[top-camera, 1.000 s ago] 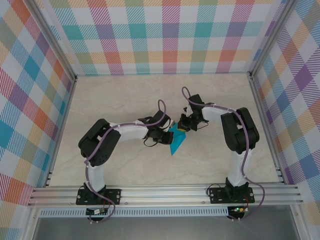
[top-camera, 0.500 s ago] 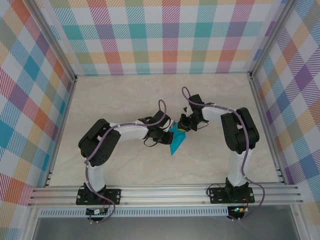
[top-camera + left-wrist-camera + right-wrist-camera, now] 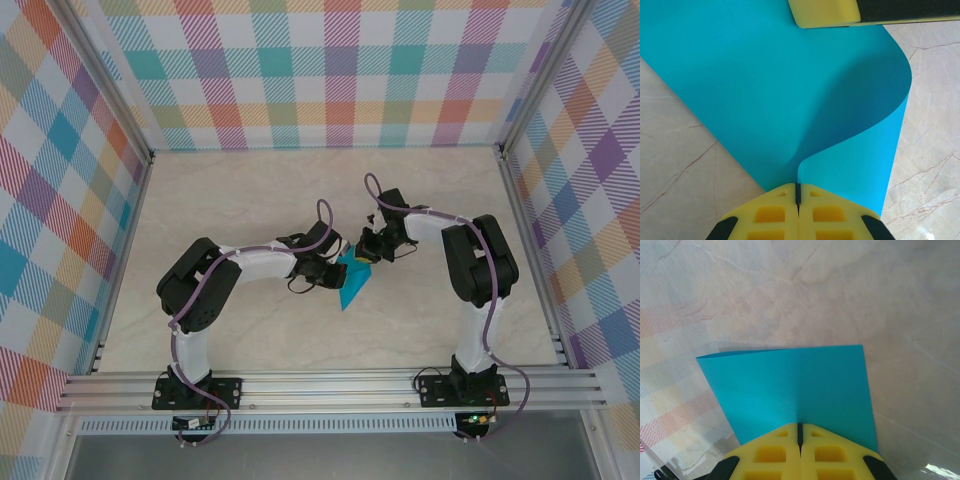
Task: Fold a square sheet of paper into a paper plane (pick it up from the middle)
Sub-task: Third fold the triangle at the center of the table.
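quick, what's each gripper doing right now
left gripper: shut, pinching an edge of the blue paper
right gripper: shut, pinching the same paper

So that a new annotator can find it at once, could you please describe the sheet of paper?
Look at the middle of the pale marble-patterned table, where the two arms meet. Between them is the square sheet of paper, curled over and pinched by the shut left gripper and the shut right gripper. It is the one teal-blue thing there.
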`<action>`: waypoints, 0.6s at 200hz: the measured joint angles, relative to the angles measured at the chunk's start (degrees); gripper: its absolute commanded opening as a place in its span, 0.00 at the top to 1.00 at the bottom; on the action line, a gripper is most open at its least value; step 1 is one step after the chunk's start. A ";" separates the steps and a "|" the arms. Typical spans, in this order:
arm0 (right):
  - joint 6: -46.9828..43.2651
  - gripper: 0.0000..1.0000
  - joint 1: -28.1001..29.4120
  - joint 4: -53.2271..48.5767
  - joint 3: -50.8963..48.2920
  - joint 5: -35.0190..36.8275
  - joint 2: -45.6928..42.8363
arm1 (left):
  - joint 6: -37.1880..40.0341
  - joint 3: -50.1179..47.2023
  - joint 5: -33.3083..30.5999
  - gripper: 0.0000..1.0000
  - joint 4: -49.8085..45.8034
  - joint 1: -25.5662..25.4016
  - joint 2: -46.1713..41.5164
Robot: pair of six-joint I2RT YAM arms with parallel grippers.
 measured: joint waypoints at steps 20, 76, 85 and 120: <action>-0.02 1.00 -0.02 -0.50 0.33 -0.22 0.00 | 0.00 -0.13 0.00 0.99 0.09 0.00 0.00; 0.94 1.00 -1.62 -0.26 -4.50 -1.51 -11.96 | 0.00 -0.83 0.04 1.00 1.18 0.00 -0.09; 1.90 1.00 -1.92 1.40 -7.39 -2.36 -16.68 | 0.00 -0.90 0.07 1.00 1.36 0.00 -0.11; 8.68 1.00 -0.79 12.74 -22.97 -6.23 -28.83 | 0.02 -0.92 0.15 1.00 1.42 0.00 -0.11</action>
